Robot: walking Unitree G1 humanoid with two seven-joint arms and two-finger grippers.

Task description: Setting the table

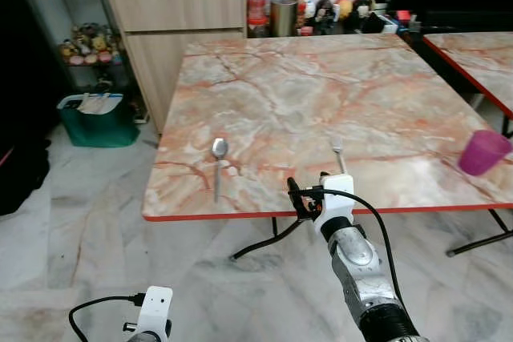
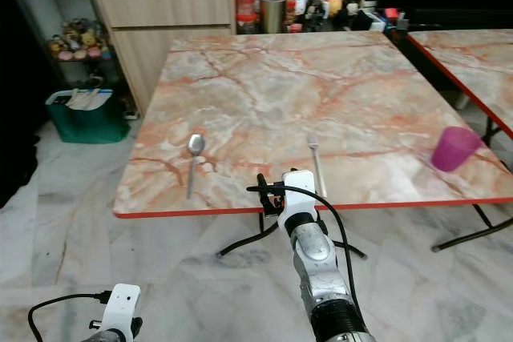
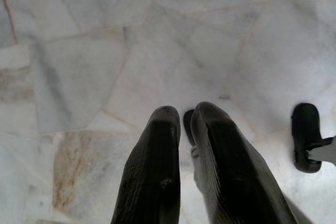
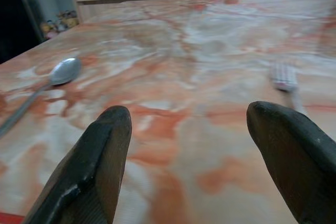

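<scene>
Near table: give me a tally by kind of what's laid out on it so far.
Spoon: 1
Fork: 1
Purple cup: 1
Total: 3 things on the marble table. The right gripper is open at the near edge, between spoon and fork.

The square bench [image 1: 321,110] has a glossy orange-veined marble-look top with a red edge. On it lie a shiny metal spoon [image 1: 219,164] and metal fork [image 1: 339,152], beside a translucent purple plastic cup [image 1: 483,152]. The floor [image 3: 79,77] is polished pale marble; the black fingers [image 4: 100,166] look matt and finely ribbed.
</scene>
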